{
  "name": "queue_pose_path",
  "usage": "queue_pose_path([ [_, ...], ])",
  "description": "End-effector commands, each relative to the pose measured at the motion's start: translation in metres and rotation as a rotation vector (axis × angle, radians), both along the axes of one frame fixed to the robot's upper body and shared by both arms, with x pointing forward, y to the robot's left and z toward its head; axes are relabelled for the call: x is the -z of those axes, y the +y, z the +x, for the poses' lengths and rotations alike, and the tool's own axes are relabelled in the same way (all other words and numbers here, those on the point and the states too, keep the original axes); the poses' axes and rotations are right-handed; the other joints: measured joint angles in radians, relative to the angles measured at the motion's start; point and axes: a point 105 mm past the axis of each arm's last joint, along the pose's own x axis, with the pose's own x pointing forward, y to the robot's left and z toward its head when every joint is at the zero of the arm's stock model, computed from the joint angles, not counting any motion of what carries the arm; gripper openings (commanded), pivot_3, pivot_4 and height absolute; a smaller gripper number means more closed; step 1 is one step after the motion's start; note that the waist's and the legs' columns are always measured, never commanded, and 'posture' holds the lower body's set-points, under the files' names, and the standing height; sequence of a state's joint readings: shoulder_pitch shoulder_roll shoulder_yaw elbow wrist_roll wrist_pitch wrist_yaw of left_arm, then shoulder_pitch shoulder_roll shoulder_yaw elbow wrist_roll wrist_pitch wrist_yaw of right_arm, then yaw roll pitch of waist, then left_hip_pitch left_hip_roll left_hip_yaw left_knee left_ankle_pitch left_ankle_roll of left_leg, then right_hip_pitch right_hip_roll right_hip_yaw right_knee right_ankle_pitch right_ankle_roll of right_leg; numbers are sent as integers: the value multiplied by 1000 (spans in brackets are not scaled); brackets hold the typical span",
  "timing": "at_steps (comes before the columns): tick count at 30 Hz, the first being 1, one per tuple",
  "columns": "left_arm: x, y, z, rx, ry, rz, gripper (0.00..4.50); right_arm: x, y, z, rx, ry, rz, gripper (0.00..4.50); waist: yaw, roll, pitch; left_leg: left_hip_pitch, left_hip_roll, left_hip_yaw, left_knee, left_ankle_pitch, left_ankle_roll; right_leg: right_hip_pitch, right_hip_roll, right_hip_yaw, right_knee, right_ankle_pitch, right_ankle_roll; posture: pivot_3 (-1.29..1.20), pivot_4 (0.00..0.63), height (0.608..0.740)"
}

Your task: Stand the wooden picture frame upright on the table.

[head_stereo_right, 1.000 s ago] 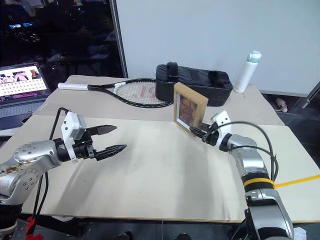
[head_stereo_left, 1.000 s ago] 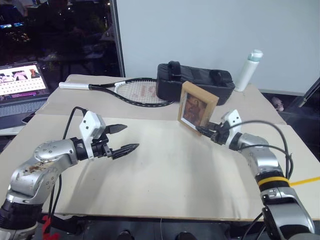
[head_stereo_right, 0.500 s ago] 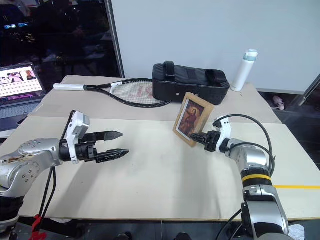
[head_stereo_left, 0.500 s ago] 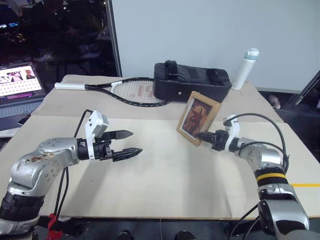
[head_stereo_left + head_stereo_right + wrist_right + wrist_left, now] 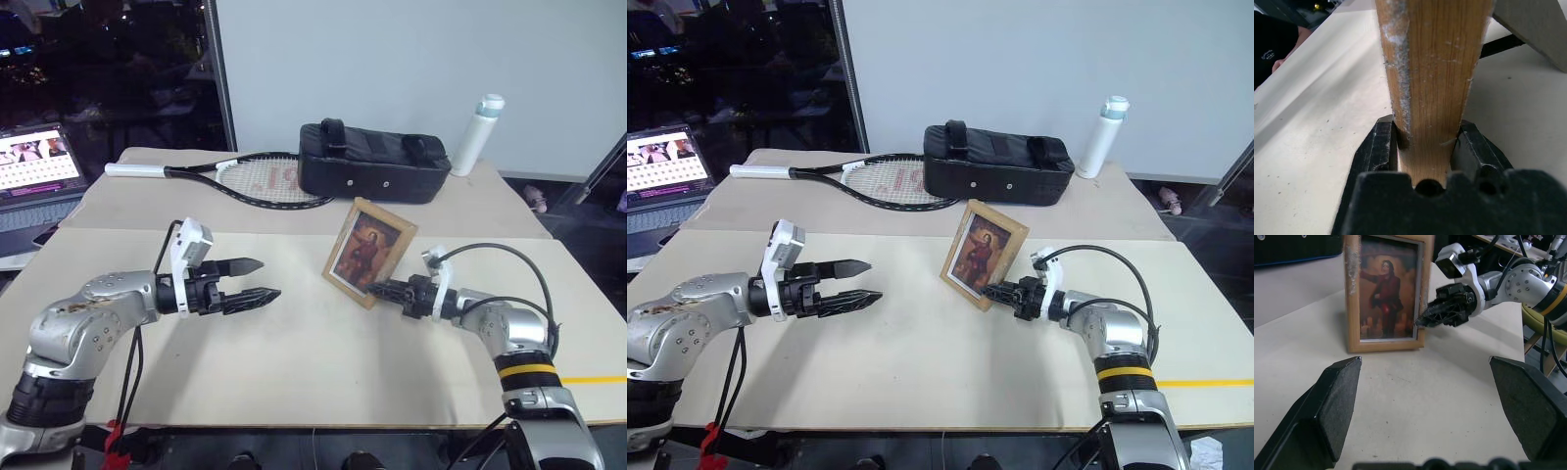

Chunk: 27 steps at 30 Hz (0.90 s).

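The wooden picture frame (image 5: 367, 253) is held tilted low over the table (image 5: 294, 372), its reddish portrait facing me. My right gripper (image 5: 377, 289) reaches in low from the right and is shut on the frame's lower right side. In the right wrist view the light-wood edge (image 5: 1432, 73) sits between both black fingers (image 5: 1382, 147). My left gripper (image 5: 266, 278) hovers open over the table to the left of the frame, pointing at it with nothing between its fingers. From the left wrist, the frame (image 5: 1386, 293) shows with the right gripper (image 5: 1422, 320) at its side.
A black bag (image 5: 377, 176) lies behind the frame on the rear table, with a tennis racket (image 5: 255, 181) to its left and a white bottle (image 5: 477, 132) to its right. An open laptop (image 5: 34, 171) sits at the far left.
My right gripper has carried the frame down and to the left; it hung tilted above the table and is now lower but still tilted. The left gripper has stayed put.
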<state>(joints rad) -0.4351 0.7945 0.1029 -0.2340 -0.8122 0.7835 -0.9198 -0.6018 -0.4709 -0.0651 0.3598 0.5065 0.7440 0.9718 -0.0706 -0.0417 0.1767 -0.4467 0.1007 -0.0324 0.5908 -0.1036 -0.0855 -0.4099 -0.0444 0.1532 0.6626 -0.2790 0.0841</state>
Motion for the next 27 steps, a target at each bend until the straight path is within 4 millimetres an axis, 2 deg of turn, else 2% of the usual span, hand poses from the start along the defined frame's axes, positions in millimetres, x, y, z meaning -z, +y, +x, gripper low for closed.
queue_pose_path([
  [1,-15,1,4,-22,-96,-13,4500,-16,-4,-5,-18,-38,30,3424,1,0,0,0,0,0,0,0,0,0,0,0,0,0,0,0,150,721],
  [4,-15,1,4,-23,-104,-33,4500,-16,-17,-14,-25,-53,-28,4456,3,0,0,-1,0,0,0,0,0,0,0,0,-1,0,0,0,150,721],
  [7,-8,3,10,-65,-93,-18,4500,-21,-35,-31,-46,-80,-139,4456,15,0,0,-1,0,0,0,0,0,0,0,0,-1,0,0,0,150,721],
  [11,6,8,20,-180,-103,18,4500,-27,-79,-61,-6,-166,-374,4456,27,1,0,-1,0,0,0,-1,1,0,0,0,-2,-1,0,0,150,721],
  [14,14,16,31,-311,-170,76,4500,-37,-97,-56,117,-328,-496,4456,21,0,0,-1,0,0,0,-1,1,0,0,0,-2,-1,0,0,150,721],
  [16,20,20,38,-385,-203,70,4500,-54,-112,-46,300,-516,-532,4456,15,0,0,1,0,0,1,-1,1,0,0,1,-2,-1,0,0,150,721],
  [21,45,26,50,-440,-261,196,4500,-49,-118,-48,494,-525,-509,4456,13,0,0,2,0,0,2,-1,1,3,0,1,-2,0,1,0,150,721],
  [22,46,28,51,-447,-269,198,4500,-49,-117,-47,524,-518,-499,4456,13,0,0,2,0,0,1,-1,1,3,0,1,-3,0,1,0,150,721],
  [24,37,36,57,-497,-275,140,4500,-36,-103,-52,469,-501,-537,4456,15,1,0,1,0,0,1,-1,1,3,0,1,-4,0,1,0,150,721],
  [27,33,43,61,-517,-271,119,4500,-37,-101,-50,493,-491,-500,4456,19,1,0,1,0,0,1,-1,1,2,0,0,-3,0,1,0,150,721],
])
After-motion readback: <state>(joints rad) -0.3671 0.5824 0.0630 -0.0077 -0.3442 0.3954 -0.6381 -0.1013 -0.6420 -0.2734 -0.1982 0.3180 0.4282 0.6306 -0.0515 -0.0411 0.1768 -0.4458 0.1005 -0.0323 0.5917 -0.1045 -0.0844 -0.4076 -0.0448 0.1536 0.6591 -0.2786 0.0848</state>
